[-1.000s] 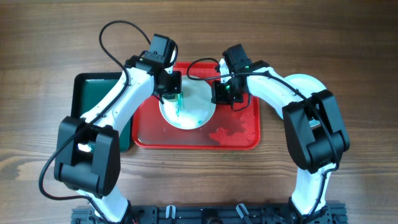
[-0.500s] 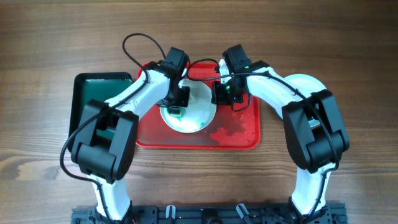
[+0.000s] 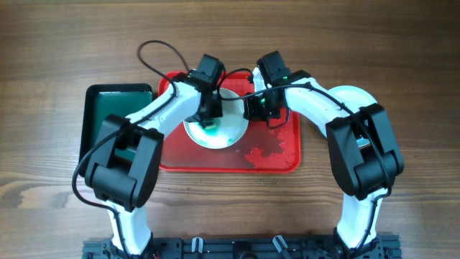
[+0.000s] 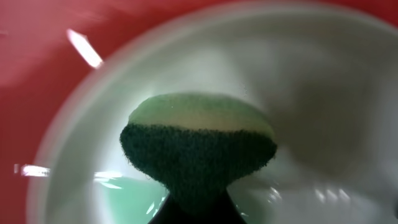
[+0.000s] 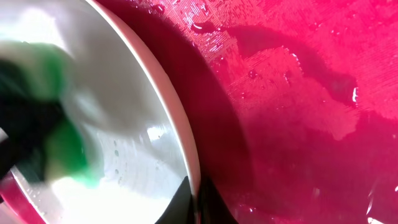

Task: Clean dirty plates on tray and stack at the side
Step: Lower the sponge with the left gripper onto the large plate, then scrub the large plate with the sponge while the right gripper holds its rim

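One white plate (image 3: 224, 128) lies on the red tray (image 3: 277, 155), smeared with teal-green near its left middle. My left gripper (image 3: 207, 119) is shut on a green sponge (image 4: 198, 140) and presses it onto the plate's inner surface (image 4: 311, 112). My right gripper (image 3: 251, 108) is shut on the plate's right rim (image 5: 180, 149), one finger on each side of the rim. The sponge shows as a green blur at the left of the right wrist view (image 5: 59, 124). Another white plate shows at the right, partly under my right arm.
A dark green tray (image 3: 108, 108) sits left of the red tray, partly under my left arm. Water pools on the red tray's floor (image 5: 298, 93) right of the plate. Wooden table (image 3: 402, 57) surrounds both trays.
My left gripper has moved right and toward the plate's middle with the sponge, spreading the green streak into a smear. The right gripper has held still on the rim.
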`<state>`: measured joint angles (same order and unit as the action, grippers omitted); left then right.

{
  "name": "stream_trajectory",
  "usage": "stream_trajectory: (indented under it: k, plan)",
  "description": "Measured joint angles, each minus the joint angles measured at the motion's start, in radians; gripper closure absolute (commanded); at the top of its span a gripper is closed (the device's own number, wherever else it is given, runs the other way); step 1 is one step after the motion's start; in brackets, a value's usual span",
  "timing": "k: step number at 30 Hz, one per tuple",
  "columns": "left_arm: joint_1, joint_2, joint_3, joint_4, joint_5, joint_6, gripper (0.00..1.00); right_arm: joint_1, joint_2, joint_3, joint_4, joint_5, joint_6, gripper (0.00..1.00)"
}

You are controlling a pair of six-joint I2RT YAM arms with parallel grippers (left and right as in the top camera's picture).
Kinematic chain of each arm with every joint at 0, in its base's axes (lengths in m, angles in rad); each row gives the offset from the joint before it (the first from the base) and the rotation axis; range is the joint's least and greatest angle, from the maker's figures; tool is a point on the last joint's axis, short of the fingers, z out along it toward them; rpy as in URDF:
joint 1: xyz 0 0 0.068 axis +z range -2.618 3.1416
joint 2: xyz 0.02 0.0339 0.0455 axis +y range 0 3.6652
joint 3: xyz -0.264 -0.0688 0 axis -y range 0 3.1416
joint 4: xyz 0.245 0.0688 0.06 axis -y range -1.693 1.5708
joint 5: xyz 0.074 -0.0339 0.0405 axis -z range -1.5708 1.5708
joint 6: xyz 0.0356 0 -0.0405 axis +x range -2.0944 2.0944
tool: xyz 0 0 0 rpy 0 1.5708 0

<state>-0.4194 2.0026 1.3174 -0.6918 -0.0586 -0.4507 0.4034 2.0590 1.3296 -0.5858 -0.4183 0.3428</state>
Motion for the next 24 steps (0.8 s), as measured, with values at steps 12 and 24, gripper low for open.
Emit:
stream_trajectory:
  k: [12, 24]
  plan:
    - [0.059, 0.002, 0.004, -0.145, 0.315, 0.322, 0.96, -0.001, 0.0, 0.0, -0.021, -0.007, -0.001, 0.96]
    - [0.041, 0.009, -0.001, 0.087, 0.044, -0.032, 0.96, 0.019, 0.0, 0.0, -0.019, -0.008, 0.012, 0.96]
